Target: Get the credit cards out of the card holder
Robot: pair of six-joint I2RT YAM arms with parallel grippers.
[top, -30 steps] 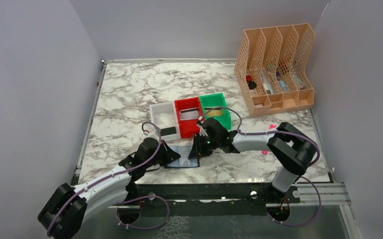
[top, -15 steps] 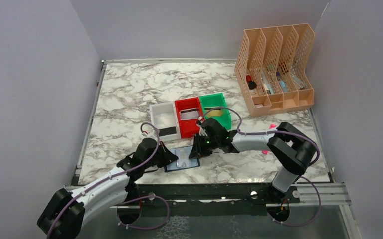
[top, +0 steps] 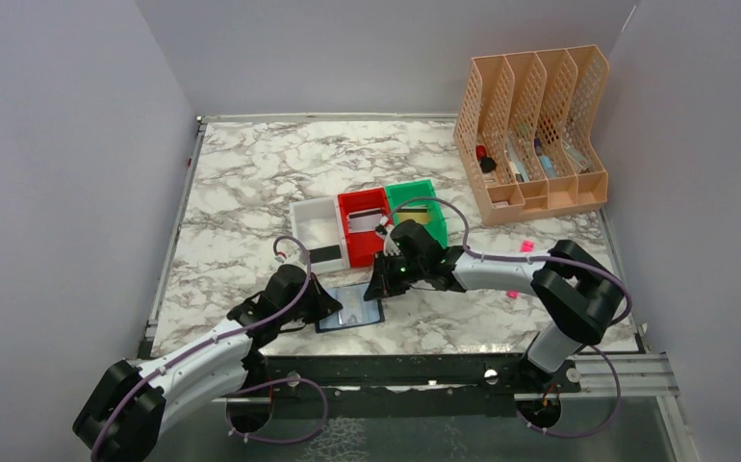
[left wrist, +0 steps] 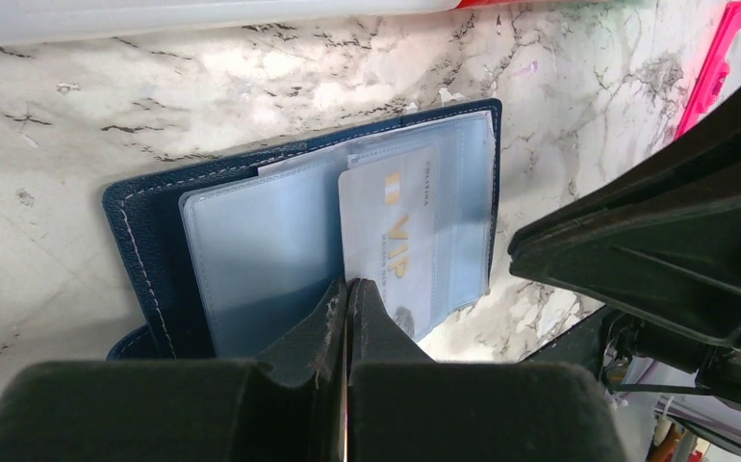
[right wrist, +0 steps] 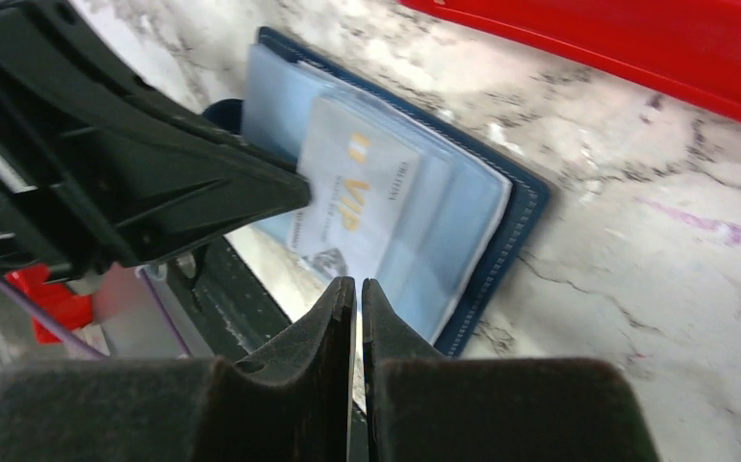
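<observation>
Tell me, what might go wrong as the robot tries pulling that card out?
The VIP card sits inside a shiny clear sleeve, so the right gripper may pinch plastic along with it. The left gripper seems to pin the card holder at one spot only, so it could swivel or drag.

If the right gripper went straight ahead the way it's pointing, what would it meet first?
Probably the silvery-grey plastic VIP card in the clear sleeve of the open navy card holder, just ahead of the right gripper; depth is unclear.
</observation>
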